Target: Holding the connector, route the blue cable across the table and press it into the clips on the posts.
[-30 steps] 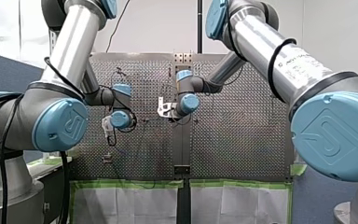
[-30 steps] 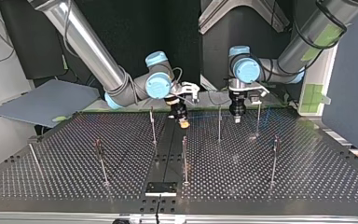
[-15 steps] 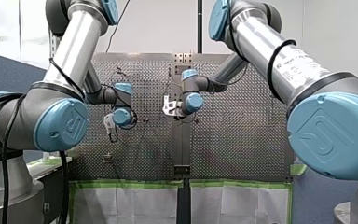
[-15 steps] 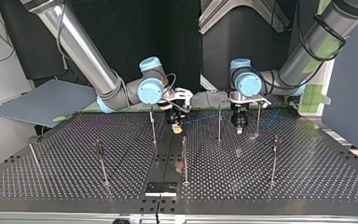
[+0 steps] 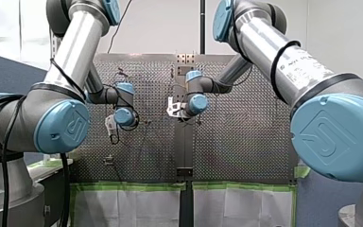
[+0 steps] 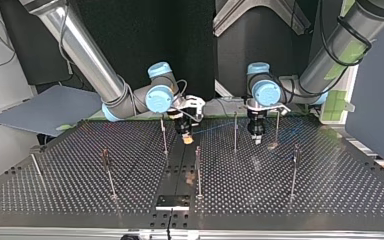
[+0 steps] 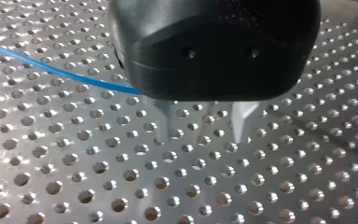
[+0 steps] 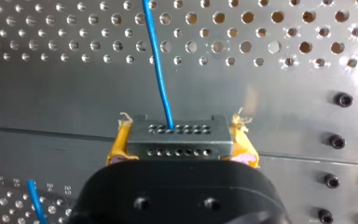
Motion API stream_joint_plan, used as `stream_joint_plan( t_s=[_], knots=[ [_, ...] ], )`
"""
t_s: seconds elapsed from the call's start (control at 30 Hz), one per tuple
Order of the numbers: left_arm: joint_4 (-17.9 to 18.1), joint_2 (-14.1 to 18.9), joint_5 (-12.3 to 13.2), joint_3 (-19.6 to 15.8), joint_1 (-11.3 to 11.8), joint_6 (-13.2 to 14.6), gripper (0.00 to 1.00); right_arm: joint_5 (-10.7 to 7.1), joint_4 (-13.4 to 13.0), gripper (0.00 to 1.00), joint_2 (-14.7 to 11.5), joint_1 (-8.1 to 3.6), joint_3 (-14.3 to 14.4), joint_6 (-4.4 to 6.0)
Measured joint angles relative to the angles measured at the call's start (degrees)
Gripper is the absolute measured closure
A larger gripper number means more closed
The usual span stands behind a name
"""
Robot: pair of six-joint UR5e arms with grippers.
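In the right wrist view my right gripper [image 8: 181, 132] is shut, its yellow pads [image 8: 120, 138] clamping a grey connector [image 8: 177, 140]. The blue cable [image 8: 160, 70] leaves the connector and runs ahead over the perforated table. In the top view my right gripper [image 6: 186, 139] hangs low near the table's middle strip, and the cable [image 6: 215, 129] stretches from it toward my left gripper [image 6: 256, 137]. In the left wrist view my left gripper [image 7: 201, 137] is open just above the table with nothing between its metal fingers [image 7: 240, 122]. The cable [image 7: 51, 70] passes beside and behind its body.
Several thin posts stand on the perforated table [image 6: 80, 190], among them one [image 6: 164, 132] beside my right gripper, one [image 6: 235, 131] between the grippers and one [image 6: 277, 127] beside my left gripper. Nearer posts [image 6: 198, 170] [image 6: 294, 170] rise toward the table's front edge.
My right gripper has carried the connector slightly higher and toward the top view's left. My left gripper has risen slightly and moved toward the table. The cable now shows as a line between them.
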Motion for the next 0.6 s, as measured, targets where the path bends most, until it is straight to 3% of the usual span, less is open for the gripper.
stream_joint_plan(
  t_s=[0.23, 0.6],
  knots=[
    [-3.15, 0.26, -0.22, -0.02, -0.17, 0.36, 0.01, -0.03, 0.10, 1.00, 0.00, 0.16, 0.05, 0.00],
    [-8.39, 3.19, -3.20, -3.01, -2.03, 1.82, 0.01, -0.04, 0.36, 1.00, 0.00, 0.39, 0.08, 0.10]
  ],
)
